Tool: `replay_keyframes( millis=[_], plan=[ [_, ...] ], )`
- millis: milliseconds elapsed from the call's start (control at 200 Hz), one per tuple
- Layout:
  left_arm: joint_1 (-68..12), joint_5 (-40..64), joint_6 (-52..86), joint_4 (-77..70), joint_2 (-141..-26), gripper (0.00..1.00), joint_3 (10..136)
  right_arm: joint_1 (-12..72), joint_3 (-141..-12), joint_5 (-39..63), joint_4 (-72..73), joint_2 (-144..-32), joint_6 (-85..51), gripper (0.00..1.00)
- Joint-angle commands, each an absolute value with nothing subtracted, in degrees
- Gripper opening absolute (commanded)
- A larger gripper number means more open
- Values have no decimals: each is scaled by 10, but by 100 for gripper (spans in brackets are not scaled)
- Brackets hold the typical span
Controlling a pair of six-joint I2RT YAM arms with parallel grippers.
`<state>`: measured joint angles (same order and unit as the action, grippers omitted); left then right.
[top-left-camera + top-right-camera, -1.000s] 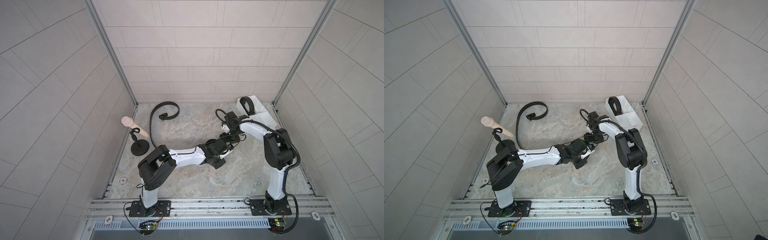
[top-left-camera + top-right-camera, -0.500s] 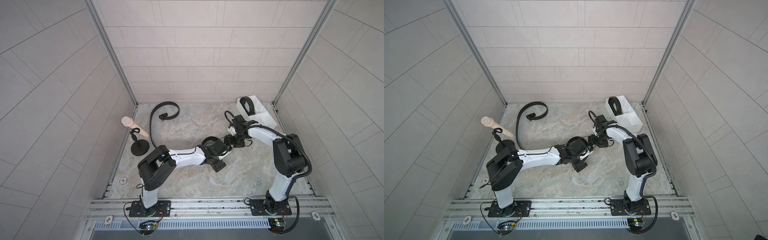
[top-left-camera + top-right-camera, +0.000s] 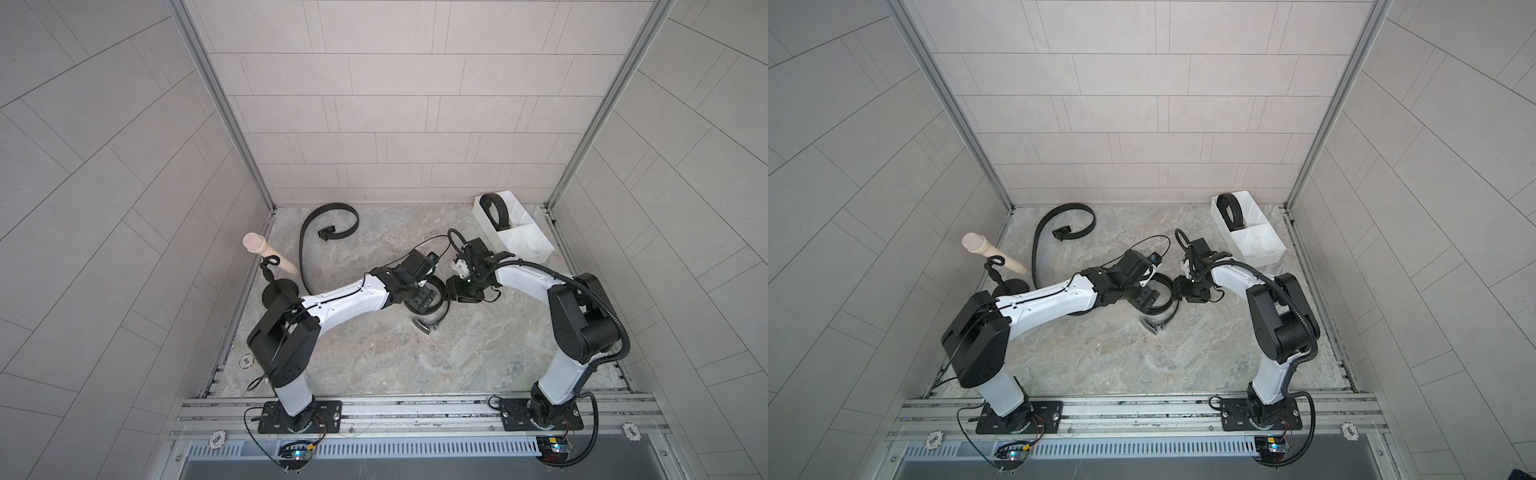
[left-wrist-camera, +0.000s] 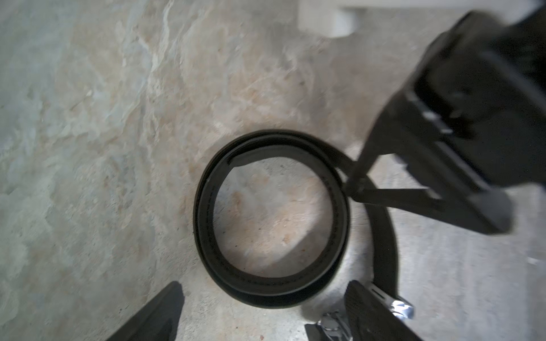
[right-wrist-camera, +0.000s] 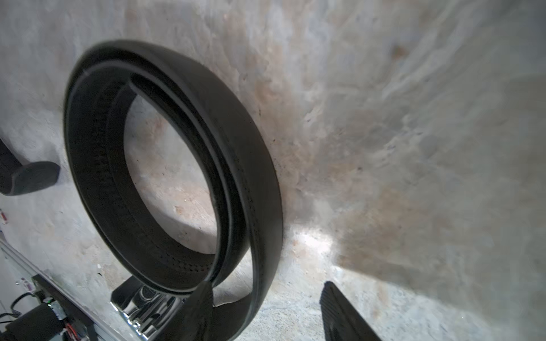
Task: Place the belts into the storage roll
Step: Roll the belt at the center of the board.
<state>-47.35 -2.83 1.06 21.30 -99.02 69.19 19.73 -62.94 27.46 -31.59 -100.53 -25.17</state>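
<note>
Lying rolled up, likely to fit the white plastic tray, the black leather belt sat by open left fingers and open right fingers.

1. Dead centre of the surface, a belt coil lies flat, its silvery buckle trailing toward the near side.
2. The left tool is right over that coil and hides part of it. The right tool is at its right rim.
3. From up here the jaw gaps are too small to read.
4. Back left, a loose belt curls in an open hook, well apart.
5. Back right, the white storage roll has a coiled belt standing on edge in its far compartment.
6. On the left edge is a black stand with its beige peg tilted.
</note>
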Motion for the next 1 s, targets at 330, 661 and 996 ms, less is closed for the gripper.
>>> replay_keyframes(
  millis=[330,661,996],
  plan=[
    [-460,-162,84,275,-1085,85,781,240,-627,197,-328,-1025,-273,50],
    [-433,-181,104,304,-1174,73,846,247,-613,181,-326,-986,-284,47],
    [-433,-147,117,307,-1213,62,870,248,-611,172,-330,-972,-289,49]
  ],
)
